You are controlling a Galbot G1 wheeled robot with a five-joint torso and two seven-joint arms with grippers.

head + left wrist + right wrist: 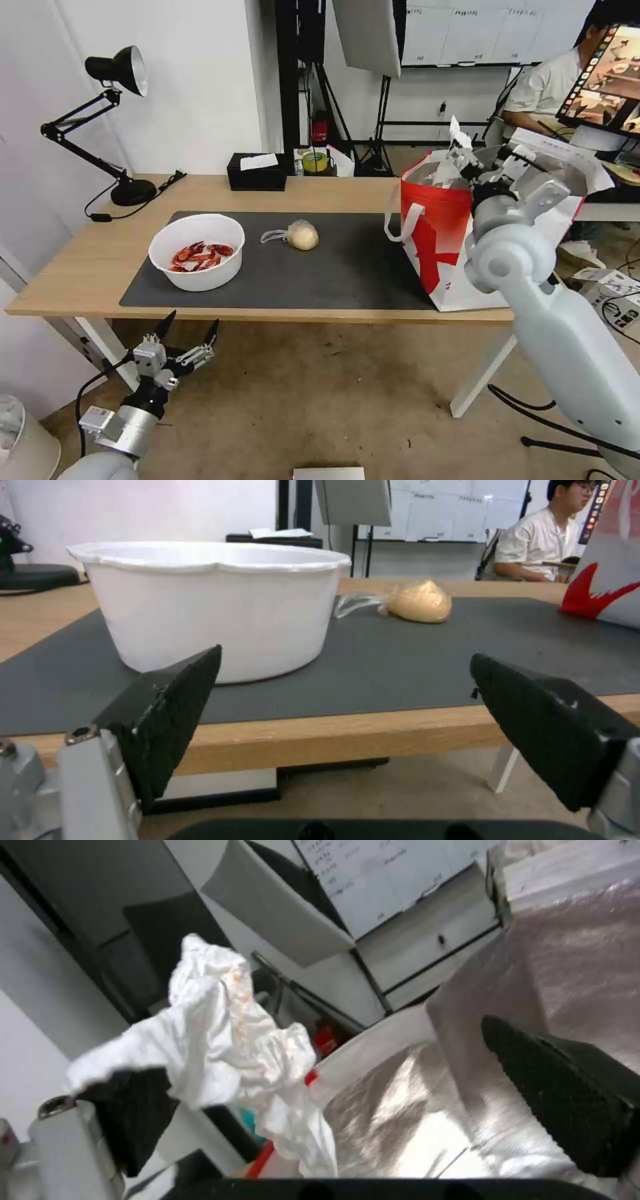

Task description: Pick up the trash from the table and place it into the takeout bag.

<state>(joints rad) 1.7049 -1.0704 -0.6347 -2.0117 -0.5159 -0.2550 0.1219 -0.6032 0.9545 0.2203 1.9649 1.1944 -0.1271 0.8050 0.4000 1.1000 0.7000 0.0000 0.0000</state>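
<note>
Light wood and a dark grey mat make up the table (pixel 87 260), which runs across an office-like room with a desk lamp (pixel 120 70) at its far left corner. Nearest the camera, below the table's front edge, the left gripper (pixel 190 333) hangs idle with its jaws spread wide and nothing between them; it faces the bowl (pixel 197 252), probably parked there so it can reach that item when needed. The bowl sits on the mat near its front left corner and holds red crayfish shells. Farther back, near the middle of the mat, lies the wrapped bun (pixel 301 235), well apart from the bowl. At the table's right end stands the bag (pixel 437 233), upright with its mouth open, so trash can drop in from above. The right gripper (pixel 467 160) is at that mouth, jaws wide apart, and the tissue (pixel 233 1040) clings to one finger over the foil lining, seemingly released but not yet fallen. A black tissue box (pixel 257 172) rests at the table's back edge.
</note>
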